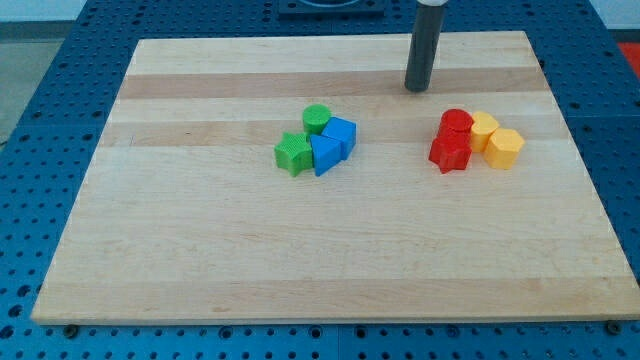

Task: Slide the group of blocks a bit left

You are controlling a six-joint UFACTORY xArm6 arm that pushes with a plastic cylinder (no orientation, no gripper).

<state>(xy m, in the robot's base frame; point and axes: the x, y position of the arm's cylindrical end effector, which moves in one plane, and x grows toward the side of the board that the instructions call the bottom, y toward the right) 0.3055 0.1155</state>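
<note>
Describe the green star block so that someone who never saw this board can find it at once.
On the wooden board, look at the cluster of green and blue blocks near the middle, left of the red and yellow cluster. The green star block sits at that cluster's left edge, nearest the view's bottom left. Unlike the round green block above it, it has a notched, star-shaped outline.

A straight, smooth dark-grey rod — round in section — ending at my tip

my tip behind red-yellow cluster | green-blue cluster mid-board
</note>
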